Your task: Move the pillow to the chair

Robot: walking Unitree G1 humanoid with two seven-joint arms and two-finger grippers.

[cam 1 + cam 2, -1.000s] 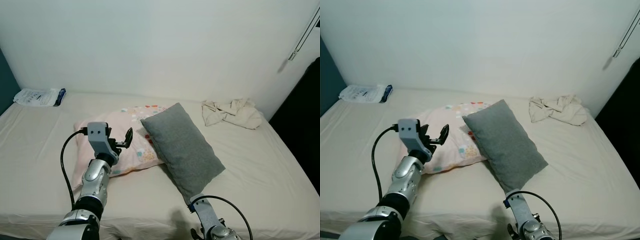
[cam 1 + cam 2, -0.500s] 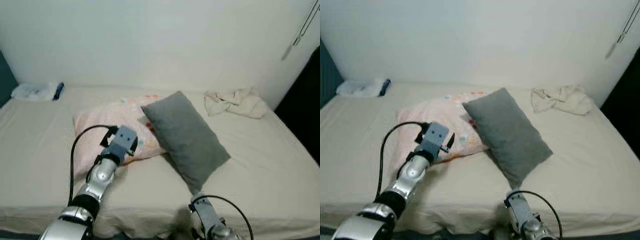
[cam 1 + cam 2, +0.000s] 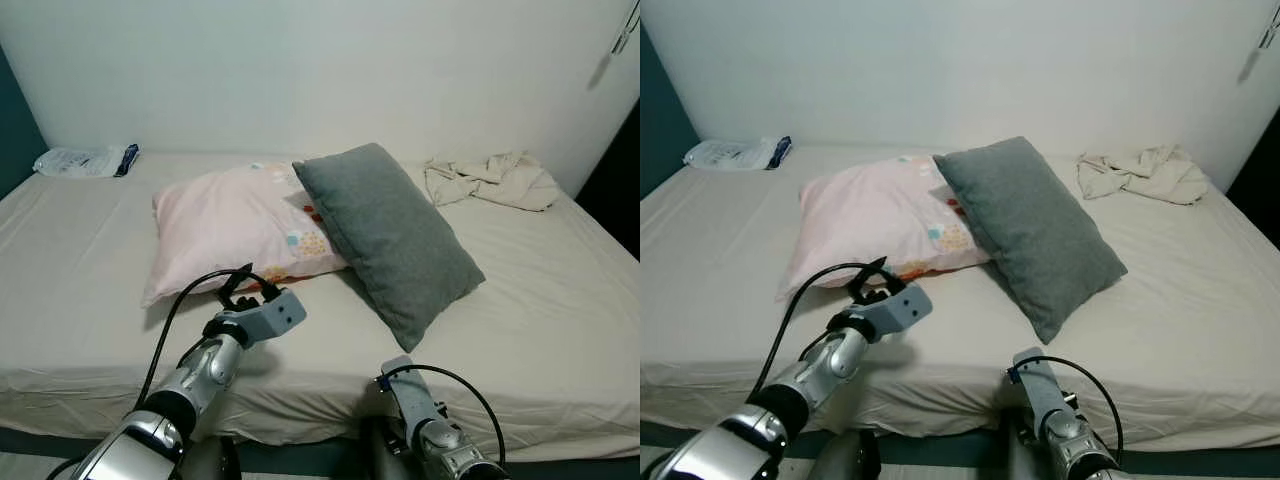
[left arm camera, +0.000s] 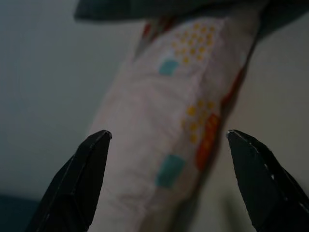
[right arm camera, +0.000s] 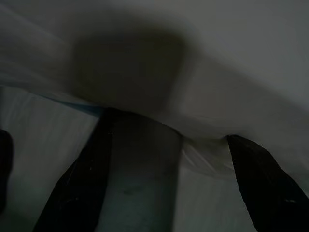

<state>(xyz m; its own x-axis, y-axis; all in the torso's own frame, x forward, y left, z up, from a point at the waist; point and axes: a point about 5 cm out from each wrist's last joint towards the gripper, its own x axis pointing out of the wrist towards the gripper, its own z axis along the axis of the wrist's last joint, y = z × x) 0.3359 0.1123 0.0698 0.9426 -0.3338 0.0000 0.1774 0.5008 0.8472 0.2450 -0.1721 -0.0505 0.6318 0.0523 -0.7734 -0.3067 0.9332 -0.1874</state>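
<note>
The bed (image 3: 90,270), under a smooth cream sheet, carries both pillows untouched; no lifting has begun, and I see no chair. The plump grey pillow (image 3: 390,235) leans on the soft pink patterned pillow (image 3: 235,225). The left gripper (image 3: 248,294) reaches low toward the pink one, jaws spread wide. The right gripper (image 5: 166,159) hangs by the bed's edge, jaws apart.

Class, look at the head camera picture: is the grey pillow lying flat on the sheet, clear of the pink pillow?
No: the grey pillow overlaps and leans on the pink pillow's right end.
</note>
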